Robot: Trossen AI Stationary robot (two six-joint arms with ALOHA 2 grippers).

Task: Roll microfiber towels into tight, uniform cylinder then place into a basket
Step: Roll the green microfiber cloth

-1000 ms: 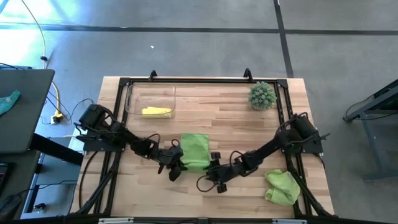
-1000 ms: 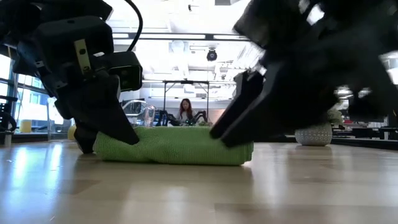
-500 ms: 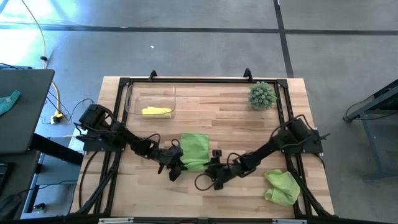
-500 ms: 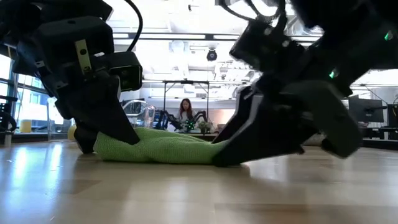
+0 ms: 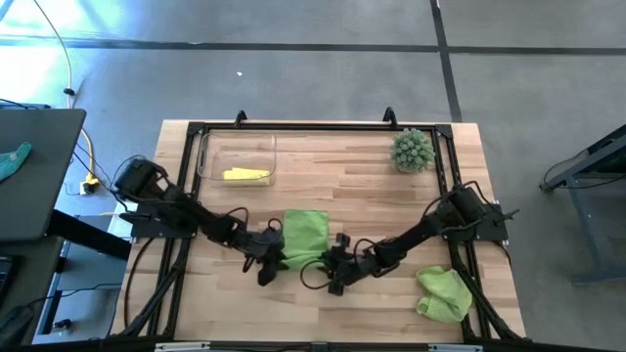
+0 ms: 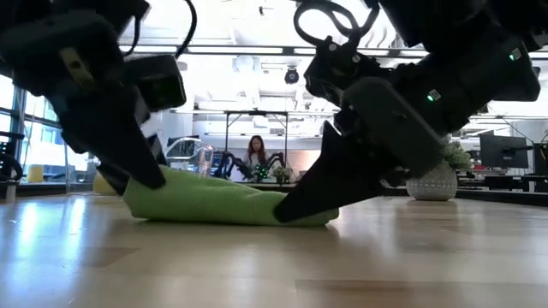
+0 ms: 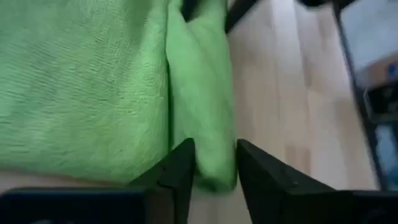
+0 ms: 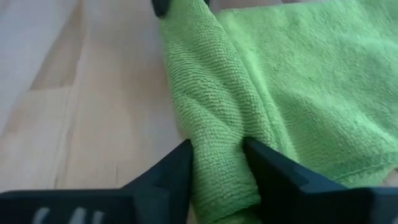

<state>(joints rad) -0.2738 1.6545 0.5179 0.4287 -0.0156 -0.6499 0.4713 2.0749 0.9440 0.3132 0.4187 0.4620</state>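
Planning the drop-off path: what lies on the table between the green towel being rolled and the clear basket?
Nothing: in the high view only bare wood separates the green towel from the basket, which already holds a yellow towel.

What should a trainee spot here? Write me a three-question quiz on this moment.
1. True or false: the yellow towel lies inside the basket.
2. Where is the crumpled green towel? A) in the basket B) near the table's right front corner C) against the plant
3. Fill in: the left gripper and the right gripper both sit at the ___ edge of the spread green towel.

Key: 1 true; 2 B; 3 rolled.
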